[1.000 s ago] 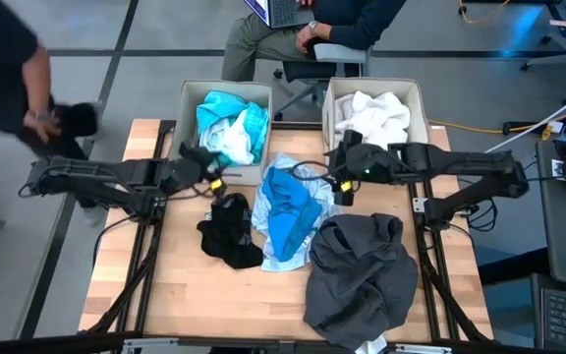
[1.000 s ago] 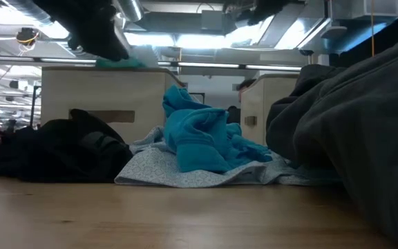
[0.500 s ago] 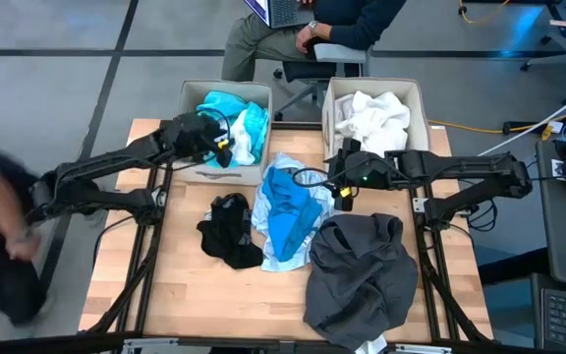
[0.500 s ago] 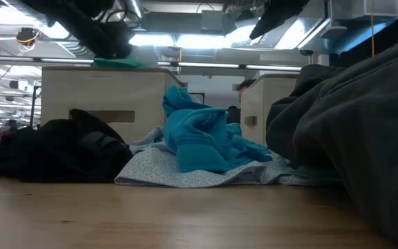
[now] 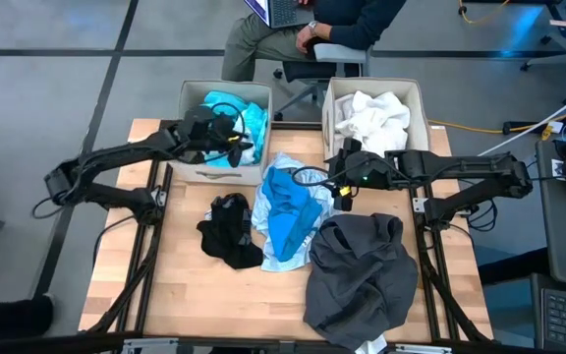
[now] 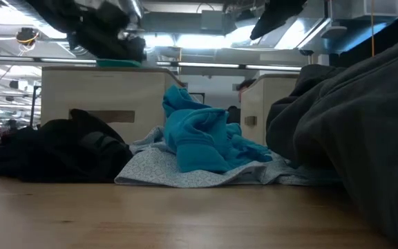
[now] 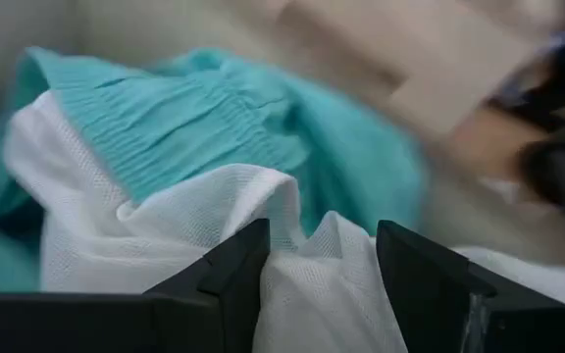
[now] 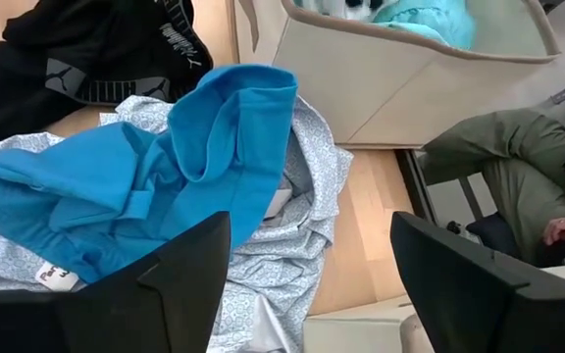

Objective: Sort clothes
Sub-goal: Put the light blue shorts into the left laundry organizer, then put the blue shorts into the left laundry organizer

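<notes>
The wooden bench (image 5: 185,295) carries two beige bins at its 12 o'clock edge. The left bin (image 5: 193,98) holds turquoise and white fabric (image 5: 244,123); the right bin (image 5: 413,98) holds a white garment (image 5: 371,116). At bench centre a blue garment (image 5: 288,211) lies on a pale blue garment (image 5: 283,265), with a black garment (image 5: 226,231) just beside them at 9 o'clock. A grey garment (image 5: 362,275) covers the 4 o'clock area. A seated person (image 5: 303,29) is beyond the bins on a grey floor.

The left arm reaches from 9 o'clock over the left bin. The left gripper (image 7: 317,260) has its fingers (image 7: 233,270) slightly apart, touching white mesh fabric (image 7: 165,226) beside turquoise fabric (image 7: 214,127).

The right arm extends from 3 o'clock toward centre. The right gripper (image 5: 340,182) hangs above the pale blue garment's 1 o'clock edge, fingers (image 8: 165,284) wide apart, holding nothing.
</notes>
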Tool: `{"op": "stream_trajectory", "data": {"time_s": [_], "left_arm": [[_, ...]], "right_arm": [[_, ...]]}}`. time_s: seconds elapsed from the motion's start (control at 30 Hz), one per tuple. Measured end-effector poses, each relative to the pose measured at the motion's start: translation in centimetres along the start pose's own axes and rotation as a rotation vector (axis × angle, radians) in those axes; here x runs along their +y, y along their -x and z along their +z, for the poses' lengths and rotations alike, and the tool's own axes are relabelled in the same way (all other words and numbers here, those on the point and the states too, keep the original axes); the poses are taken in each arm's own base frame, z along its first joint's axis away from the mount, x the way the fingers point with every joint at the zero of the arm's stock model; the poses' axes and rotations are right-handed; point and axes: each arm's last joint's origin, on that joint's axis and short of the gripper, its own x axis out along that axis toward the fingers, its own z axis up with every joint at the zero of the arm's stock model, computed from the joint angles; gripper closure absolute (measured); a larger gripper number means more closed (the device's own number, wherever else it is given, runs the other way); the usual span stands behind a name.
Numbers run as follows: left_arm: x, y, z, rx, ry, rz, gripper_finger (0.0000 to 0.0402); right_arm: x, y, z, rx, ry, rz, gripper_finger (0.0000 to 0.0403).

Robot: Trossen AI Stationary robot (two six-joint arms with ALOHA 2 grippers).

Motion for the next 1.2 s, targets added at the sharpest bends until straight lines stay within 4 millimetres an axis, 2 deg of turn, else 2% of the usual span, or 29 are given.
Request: {"op": "stream_trajectory", "data": {"time_s": [0.13, 0.27, 0.5, 0.63, 0.7, 0.8, 0.97, 1.1, 1.2], "left_arm": [[2.3, -1.3, -0.9, 0.068, 0.043, 0.159, 0.0222], [4.0, -2.7, -2.3, 0.154, 0.08, 0.222, 0.0222], [5.1, -5.4, -4.8, 0.309, 0.057, 0.232, 0.0222], [5.1, -5.5, -4.8, 0.331, 0.054, 0.232, 0.0222], [4.8, -4.6, -4.0, 0.338, 0.056, 0.235, 0.0222], [3.6, -2.4, -1.5, 0.277, 0.034, 0.225, 0.0222], [0.7, 2.9, 2.3, 0.08, -0.021, 0.173, 0.0222], [-1.9, 7.3, 3.5, -0.086, -0.073, 0.094, 0.0222], [-4.0, 9.6, 3.5, -0.155, -0.119, 0.003, 0.0222]], "right_arm": [[0.0, 0.0, 0.0, 0.005, -0.002, 0.001, 0.0123], [0.0, 0.0, 0.0, 0.005, -0.002, 0.0, 0.0123], [0.0, 0.0, 0.0, 0.004, -0.003, 0.001, 0.0123], [0.0, 0.0, 0.0, 0.003, -0.01, 0.0, 0.0123], [0.0, 0.0, 0.0, 0.003, -0.011, 0.0, 0.0123], [0.0, 0.0, 0.0, 0.003, -0.01, 0.0, 0.0123], [0.0, 0.0, 0.0, 0.003, -0.01, 0.0, 0.0123], [0.0, 0.0, 0.0, 0.002, -0.017, 0.0, 0.0123], [0.0, 0.0, 0.0, -0.002, -0.031, 0.015, 0.0123]]}}
